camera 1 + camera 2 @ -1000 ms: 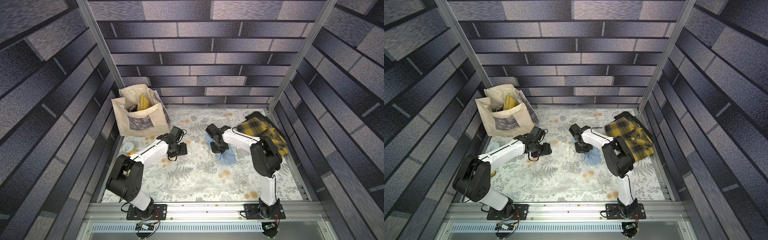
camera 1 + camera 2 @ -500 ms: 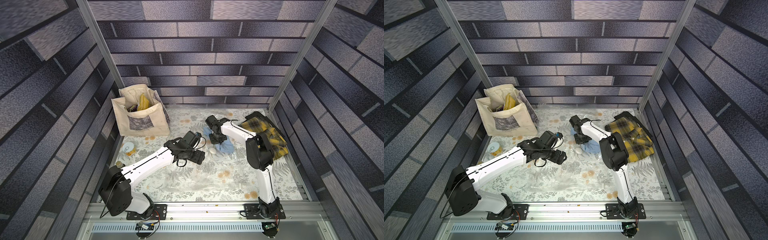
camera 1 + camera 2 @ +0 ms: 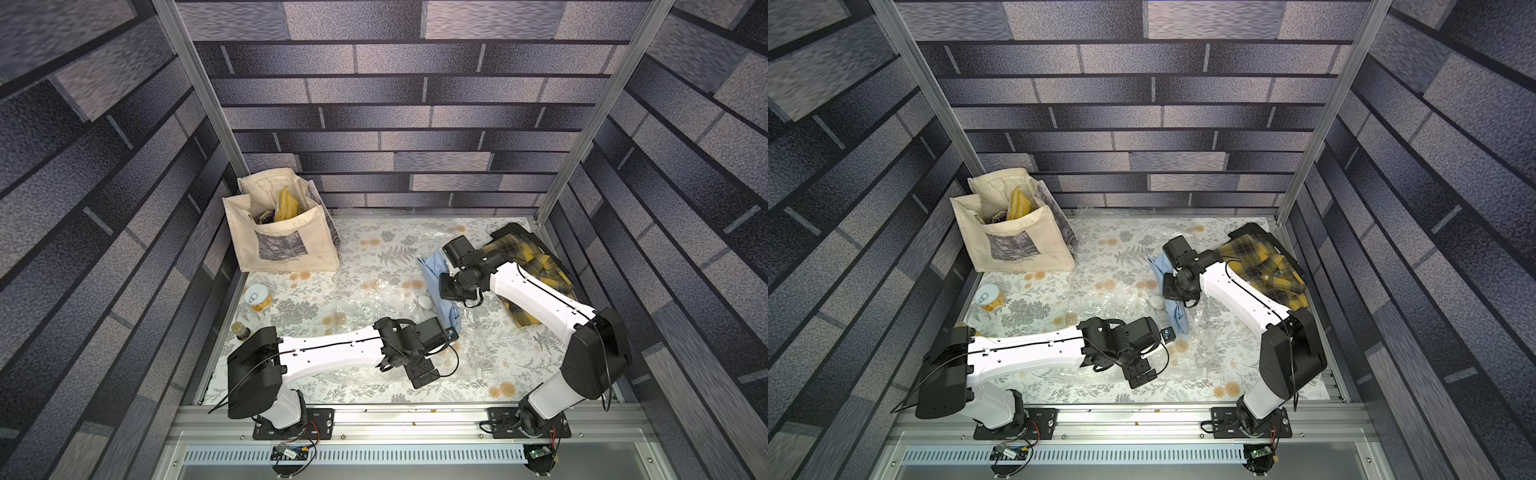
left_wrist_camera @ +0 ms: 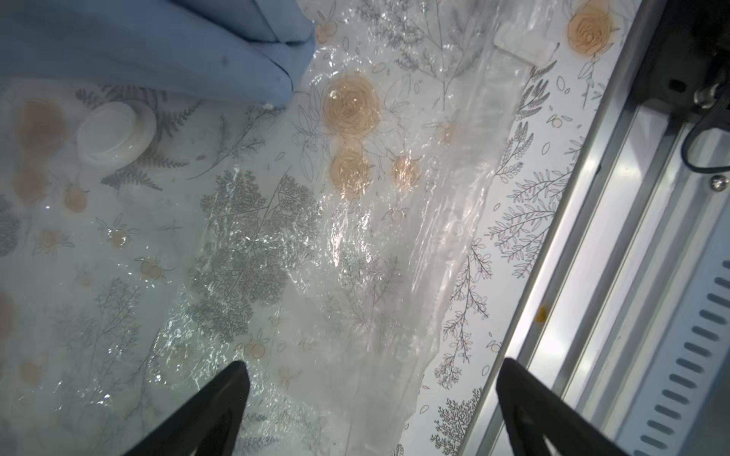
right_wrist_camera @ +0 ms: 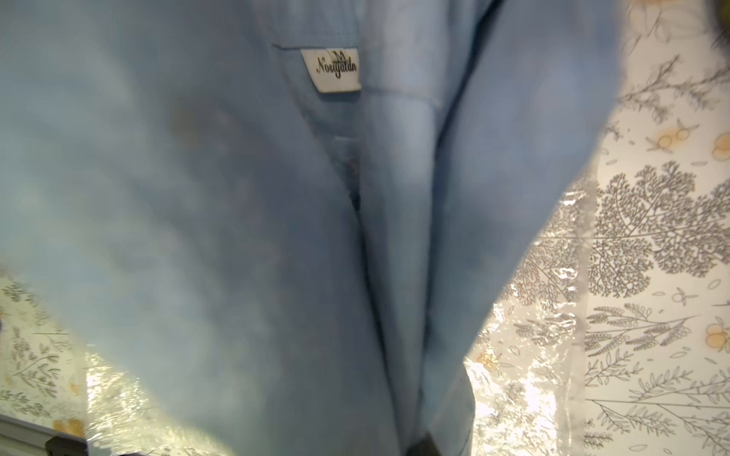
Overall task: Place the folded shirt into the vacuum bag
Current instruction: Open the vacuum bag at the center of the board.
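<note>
Floral table [image 3: 299, 299]: left end effector [image 4: 371, 391] opened, nearer shirt [image 3: 433, 271].

A robot test booth, shown by brick-print wall panels [image 3: 415, 83], aluminium frame posts [image 3: 208, 104] and a floral tablecloth [image 3: 536, 365].

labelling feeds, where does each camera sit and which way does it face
Top view: high above the front rail, looking down at the table; both arms, left hand.
Top view: beside it, same aim; right hand grips the blue shirt.
Left wrist: on the left arm, looking down at the vacuum bag; open fingers show.
Right wrist: on the right arm, close on the shirt; hand hidden.
Shared: both wrist views show bag and shirt.
</note>
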Motion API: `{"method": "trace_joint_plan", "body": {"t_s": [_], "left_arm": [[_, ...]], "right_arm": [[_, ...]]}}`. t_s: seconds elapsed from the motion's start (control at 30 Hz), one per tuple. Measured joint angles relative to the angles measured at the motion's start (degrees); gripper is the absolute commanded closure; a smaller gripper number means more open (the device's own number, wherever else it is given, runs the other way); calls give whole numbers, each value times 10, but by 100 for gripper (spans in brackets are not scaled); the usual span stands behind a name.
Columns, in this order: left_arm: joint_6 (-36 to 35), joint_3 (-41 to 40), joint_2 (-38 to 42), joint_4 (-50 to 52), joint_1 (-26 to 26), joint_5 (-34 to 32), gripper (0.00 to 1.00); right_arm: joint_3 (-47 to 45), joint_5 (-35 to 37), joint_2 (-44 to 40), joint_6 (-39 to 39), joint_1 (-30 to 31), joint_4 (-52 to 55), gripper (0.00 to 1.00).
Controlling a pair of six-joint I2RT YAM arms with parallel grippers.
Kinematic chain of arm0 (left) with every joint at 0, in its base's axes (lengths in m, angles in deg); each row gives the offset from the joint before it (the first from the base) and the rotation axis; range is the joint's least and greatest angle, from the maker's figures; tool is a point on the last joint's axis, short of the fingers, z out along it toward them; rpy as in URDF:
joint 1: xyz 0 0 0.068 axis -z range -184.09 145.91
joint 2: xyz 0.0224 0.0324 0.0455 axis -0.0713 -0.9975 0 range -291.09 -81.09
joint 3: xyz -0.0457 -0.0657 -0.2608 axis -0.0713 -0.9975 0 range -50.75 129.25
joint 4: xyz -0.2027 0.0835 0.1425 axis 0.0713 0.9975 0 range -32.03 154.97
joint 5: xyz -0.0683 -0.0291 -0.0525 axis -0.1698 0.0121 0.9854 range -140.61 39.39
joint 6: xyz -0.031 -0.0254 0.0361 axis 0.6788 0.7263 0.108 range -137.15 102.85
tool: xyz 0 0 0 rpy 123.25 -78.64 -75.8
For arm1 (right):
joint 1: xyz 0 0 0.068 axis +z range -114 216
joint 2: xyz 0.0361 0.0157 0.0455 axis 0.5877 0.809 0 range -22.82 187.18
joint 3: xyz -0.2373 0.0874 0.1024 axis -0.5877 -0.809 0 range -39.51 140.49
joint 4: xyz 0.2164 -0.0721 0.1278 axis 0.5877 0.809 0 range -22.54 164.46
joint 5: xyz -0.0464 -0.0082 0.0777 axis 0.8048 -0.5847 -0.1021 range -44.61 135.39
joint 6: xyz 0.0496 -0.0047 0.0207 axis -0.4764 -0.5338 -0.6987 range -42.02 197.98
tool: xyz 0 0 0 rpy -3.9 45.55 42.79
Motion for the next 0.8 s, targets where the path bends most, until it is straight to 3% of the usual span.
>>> {"method": "trace_joint_plan", "body": {"t_s": [0.37, 0.6, 0.8], "left_arm": [[-46, 43, -104, 38, 21, -71, 7], [-53, 43, -117, 40, 13, -125, 15], [-47, 19, -100, 45, -30, -144, 24]], "right_arm": [[47, 21, 130, 21, -24, -25, 100], [79, 33, 164, 46, -46, -25, 100], [108, 42, 201, 60, -60, -25, 100]]}}
